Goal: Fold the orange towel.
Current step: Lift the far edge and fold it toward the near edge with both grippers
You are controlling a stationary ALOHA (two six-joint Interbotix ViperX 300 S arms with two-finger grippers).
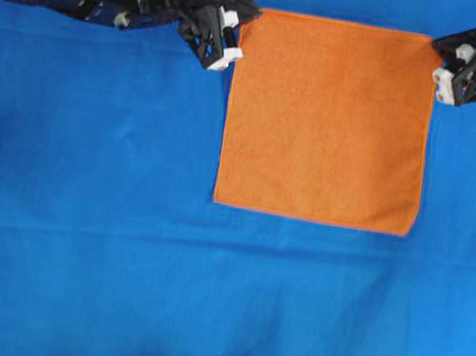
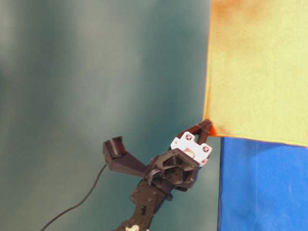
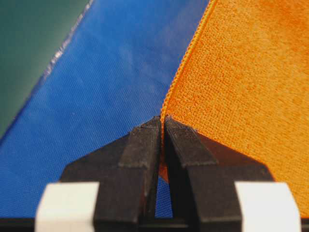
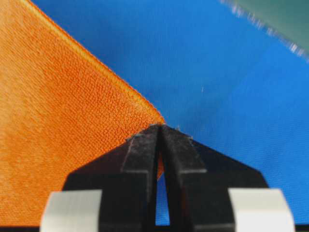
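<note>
Up close, the left gripper point(image 3: 162, 121) has its jaws closed on the hem at one far corner of the orange towel point(image 1: 327, 120), and the right gripper point(image 4: 161, 128) is pinched shut on the other far corner, probably to carry that edge over for the fold. Between them the towel's far edge is lifted off the blue table cloth point(image 1: 84, 210), with nothing obstructing it.

Orange towel point(image 1: 327, 120): fuzzy terry (stitched hem); blue table cloth point(image 1: 84, 210): smooth matt weave.
</note>
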